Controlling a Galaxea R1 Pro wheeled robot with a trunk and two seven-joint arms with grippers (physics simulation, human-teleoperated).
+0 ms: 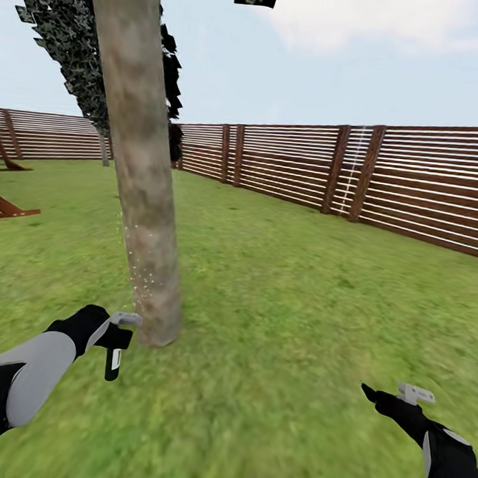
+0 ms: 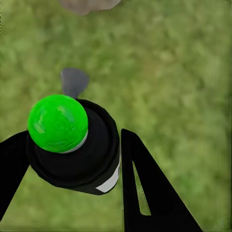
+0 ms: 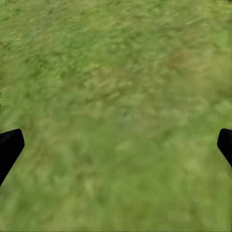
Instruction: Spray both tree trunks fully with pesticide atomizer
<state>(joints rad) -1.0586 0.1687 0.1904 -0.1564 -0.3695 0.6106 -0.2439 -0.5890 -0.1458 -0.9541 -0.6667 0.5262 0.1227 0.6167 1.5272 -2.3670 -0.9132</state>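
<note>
The left end effector (image 1: pixel 116 333) is clamped on the pesticide atomizer (image 1: pixel 114 358), whose dark body hangs down toward the lawn (image 1: pixel 282 329) while its pale head points at the tree trunk (image 1: pixel 140 166), just beside the trunk's base. From the head camera a whitish speckle of pesticide (image 1: pixel 139 274) shows on the lower trunk, on the side facing the atomizer; the upper trunk looks bare, so I judge the coming move is to raise the nozzle along the trunk's upright axis. The right end effector (image 1: pixel 370 393) hangs well apart from the trunk, over grass, with a slatted fence (image 1: pixel 387 179) beyond. In the left wrist camera the two black fingers (image 2: pixel 150 193) flank the atomizer's black barrel (image 2: pixel 77 159), topped by a green ball, with the trunk's foot (image 2: pixel 89 5) ahead. In the right wrist camera the fingertips (image 3: pixel 9 145) stand wide apart, holding nothing, over grass.
</note>
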